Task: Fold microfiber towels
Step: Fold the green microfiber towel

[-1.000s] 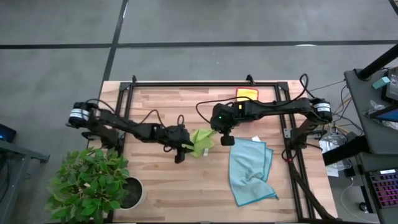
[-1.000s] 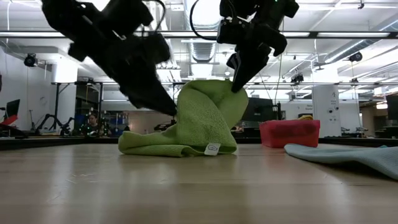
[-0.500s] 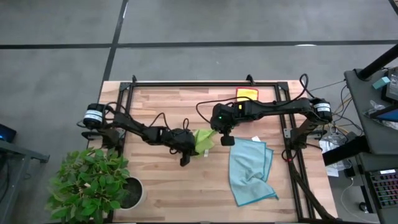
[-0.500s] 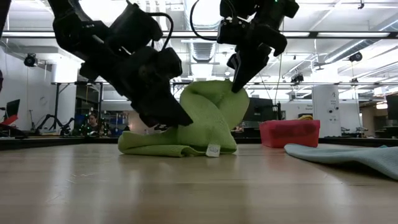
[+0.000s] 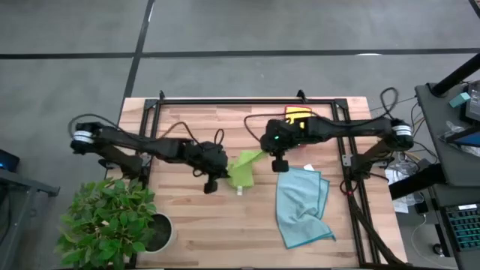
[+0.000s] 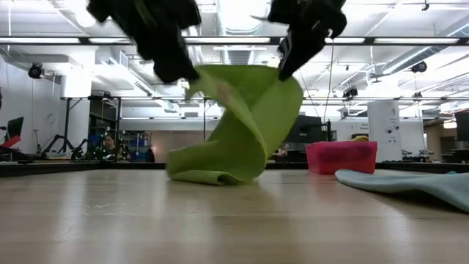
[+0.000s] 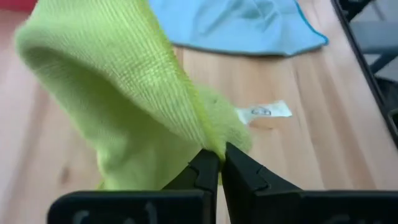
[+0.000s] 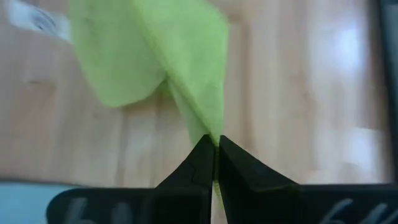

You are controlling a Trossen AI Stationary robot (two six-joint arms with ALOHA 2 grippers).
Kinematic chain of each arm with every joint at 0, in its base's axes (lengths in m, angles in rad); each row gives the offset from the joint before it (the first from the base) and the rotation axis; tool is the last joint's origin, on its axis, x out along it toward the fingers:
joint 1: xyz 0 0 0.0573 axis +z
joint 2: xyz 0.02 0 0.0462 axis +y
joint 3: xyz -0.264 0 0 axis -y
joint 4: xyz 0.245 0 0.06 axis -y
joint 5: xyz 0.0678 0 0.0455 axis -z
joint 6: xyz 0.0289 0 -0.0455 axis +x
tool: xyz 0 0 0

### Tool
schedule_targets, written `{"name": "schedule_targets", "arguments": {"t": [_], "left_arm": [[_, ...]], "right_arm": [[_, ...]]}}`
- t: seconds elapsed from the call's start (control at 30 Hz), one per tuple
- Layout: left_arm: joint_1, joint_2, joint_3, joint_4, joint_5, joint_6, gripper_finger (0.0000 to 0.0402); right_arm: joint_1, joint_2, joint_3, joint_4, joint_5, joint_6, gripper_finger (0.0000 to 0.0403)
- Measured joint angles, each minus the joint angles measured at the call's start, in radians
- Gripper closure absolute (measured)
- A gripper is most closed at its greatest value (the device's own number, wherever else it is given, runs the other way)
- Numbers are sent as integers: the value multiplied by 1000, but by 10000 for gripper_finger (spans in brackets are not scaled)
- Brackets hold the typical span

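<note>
At the table's near-left corner stood a leafy green potted plant (image 5: 112, 217), well clear of the work. From the left side the left gripper (image 7: 214, 163) reached toward the middle of the pale wooden table (image 5: 187, 225), its two dark fingers pressed together on one edge of the lime-green microfiber towel (image 5: 241, 166). In the low view that gripper (image 6: 176, 70) hung well above the tabletop, so the soft cloth (image 6: 234, 125) rose from a fold resting on the wood into a twisted band. The small white label (image 7: 264, 112) sewn to the towel lay on the wood just beside the bunched fabric.

The right gripper (image 8: 214, 144) came in from the right, likewise pinching a corner of the same green towel. Judging by the two raised holds, the arms were lifting the cloth by two edges to spread it before folding; it was not yet flat.

Farther right, a light-blue microfiber towel (image 5: 300, 206) lay loosely folded on the table, apart from both grippers and probably awaiting its turn. Behind the right arm sat a pink-red rectangular tray (image 6: 341, 156), near the table's far edge.
</note>
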Motion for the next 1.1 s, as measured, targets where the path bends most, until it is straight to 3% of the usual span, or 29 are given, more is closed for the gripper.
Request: {"name": "schedule_targets", "arguments": {"t": [0.13, 0.43, 0.67, 0.77, 0.9, 1.1], "left_arm": [[16, -71, 141, -246, -8, 58, 401], [90, -121, 357, -589, -21, 139, 401], [172, -118, 496, -777, -261, 181, 401], [216, -118, 548, -811, -342, 211, 402], [256, -119, 607, -809, -455, 294, 402], [264, -120, 627, -907, -433, 392, 402]], "right_arm": [[2, -59, 31, -24, 99, -8, 394], [2, -93, 112, -24, 163, -97, 394], [-17, -62, 150, 41, 264, -214, 394], [-33, -47, 151, 128, 395, -300, 394], [-56, -46, 156, 219, 421, -397, 394], [-62, -52, 172, 174, 373, -357, 394]]}}
